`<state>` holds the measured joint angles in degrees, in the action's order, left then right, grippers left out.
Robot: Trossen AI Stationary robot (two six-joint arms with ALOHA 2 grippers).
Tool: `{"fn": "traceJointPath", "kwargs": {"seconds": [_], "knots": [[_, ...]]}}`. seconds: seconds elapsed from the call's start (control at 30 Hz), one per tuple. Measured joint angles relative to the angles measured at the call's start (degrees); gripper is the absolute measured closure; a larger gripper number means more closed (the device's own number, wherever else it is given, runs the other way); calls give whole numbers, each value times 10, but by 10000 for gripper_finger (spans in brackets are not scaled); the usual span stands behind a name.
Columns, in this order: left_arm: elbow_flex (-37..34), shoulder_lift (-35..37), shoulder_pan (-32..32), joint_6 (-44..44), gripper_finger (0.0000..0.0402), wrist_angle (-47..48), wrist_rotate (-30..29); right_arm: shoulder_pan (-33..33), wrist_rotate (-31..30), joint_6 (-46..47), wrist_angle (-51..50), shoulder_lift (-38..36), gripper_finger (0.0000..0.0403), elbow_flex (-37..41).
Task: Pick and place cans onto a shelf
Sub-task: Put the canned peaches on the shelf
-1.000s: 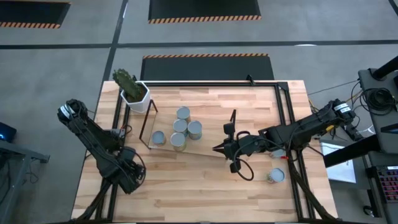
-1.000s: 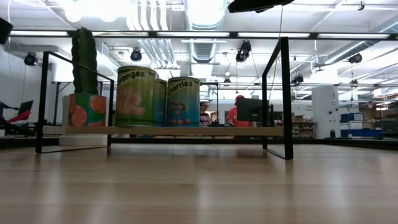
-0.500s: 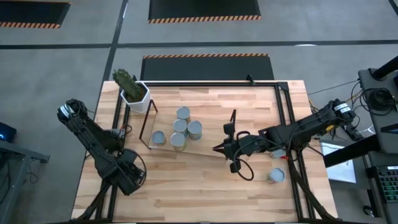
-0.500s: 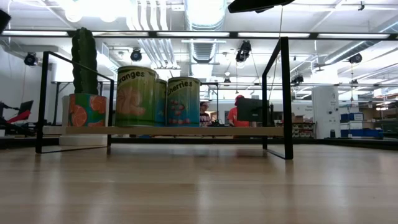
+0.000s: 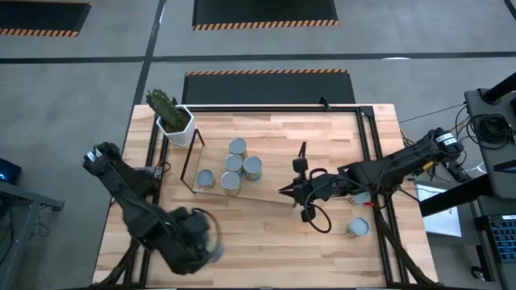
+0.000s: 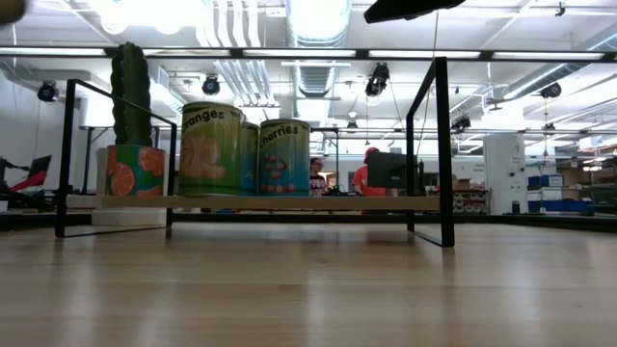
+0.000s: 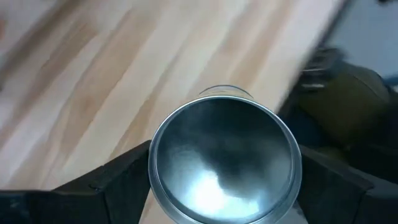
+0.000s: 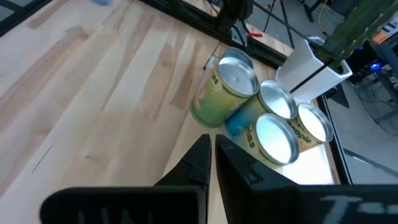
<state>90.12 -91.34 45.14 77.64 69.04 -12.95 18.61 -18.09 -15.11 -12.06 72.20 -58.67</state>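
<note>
The left gripper, raised over the near-left part of the light-wood counter, has its dark fingers pinching a short silver-grey metal can, which stands upright with its shiny round top facing up. Farther back, five matching cans stand upright, clustered on the low light-wood shelf with black wire ends. Another can stands near the counter's right edge. The right gripper hangs over the shelf's right end, fingers pressed together. A white hexagonal plant pot holding a green cactus sits at the far-left corner.

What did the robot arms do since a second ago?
The left gripper swung toward the table's middle along the near edge, its jaws around a small silver metal can. The right gripper, the five cans on the light-wood shelf and the white plant pot stayed put.
</note>
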Motion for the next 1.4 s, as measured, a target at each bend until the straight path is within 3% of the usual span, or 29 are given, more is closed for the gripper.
{"fn": "traceJointPath", "kwargs": {"seconds": [0.27,0.5,0.63,0.8,1.0,1.4], "knots": [[241,-156,-82,-315,88,62,-1,9,1,18,-17,-46,390,16],[390,-256,-129,-452,88,162,-61,38,3,24,-18,-96,390,45],[444,-295,-163,-473,88,165,-92,57,2,38,-17,-133,390,59],[433,-315,-199,-458,88,173,-98,78,0,48,-16,-164,390,74],[401,-323,-241,-370,88,161,-116,87,0,54,-14,-185,390,88],[310,-323,-286,-295,88,135,-115,87,0,61,-14,-187,390,91]]}}
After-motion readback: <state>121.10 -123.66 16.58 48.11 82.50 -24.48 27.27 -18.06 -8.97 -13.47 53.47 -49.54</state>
